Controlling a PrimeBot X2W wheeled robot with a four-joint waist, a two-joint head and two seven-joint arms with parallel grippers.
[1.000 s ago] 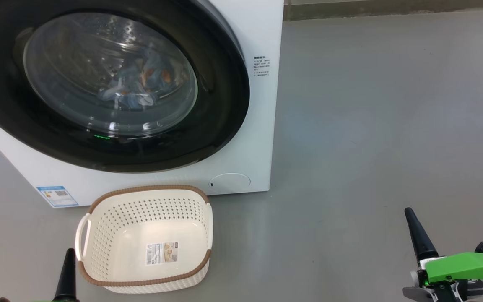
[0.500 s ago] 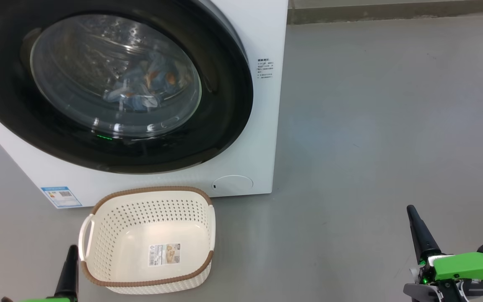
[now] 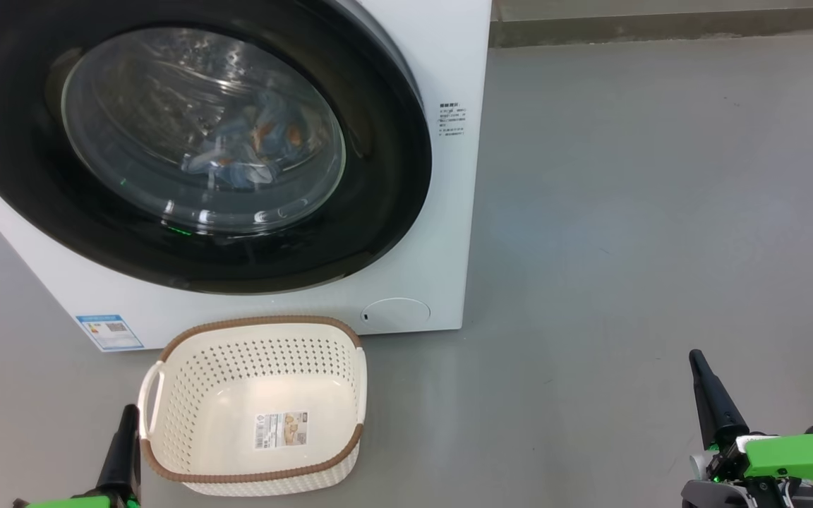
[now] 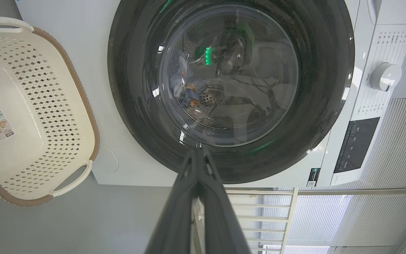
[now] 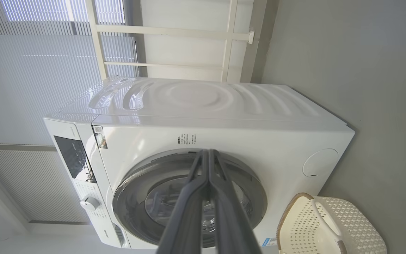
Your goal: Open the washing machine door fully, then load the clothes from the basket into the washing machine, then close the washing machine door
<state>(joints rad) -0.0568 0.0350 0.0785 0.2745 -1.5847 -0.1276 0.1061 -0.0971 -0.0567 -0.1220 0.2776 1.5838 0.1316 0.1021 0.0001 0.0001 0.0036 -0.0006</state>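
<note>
In the head view, the washer (image 3: 452, 233) is standing on the grey floor (image 3: 625, 212) with its door (image 3: 385, 183) lying flat against the front. The clothes (image 3: 251, 152) are showing through the glass, lying inside the drum. The basket (image 3: 251, 322) is sitting on the floor just in front of the washer, showing its bare bottom and a paper label (image 3: 281, 430). The left gripper (image 3: 128, 416) is pointing up just beside the basket's left handle, fingers pressed together and holding nothing. The right gripper (image 3: 697, 363) is hanging well apart on the right, likewise pinched together on nothing.

In the left wrist view, the left gripper (image 4: 197, 152) is pointing at the door's (image 4: 132, 88) black rim, its fingers meeting at the tips. The clothes (image 4: 187, 91) are lying behind the glass, and the basket (image 4: 89, 106) is lying off to the side.

In the right wrist view, the right gripper (image 5: 208, 152) is aiming at the washer (image 5: 203, 102), fingers together, with the basket (image 5: 351, 218) showing in the corner.
</note>
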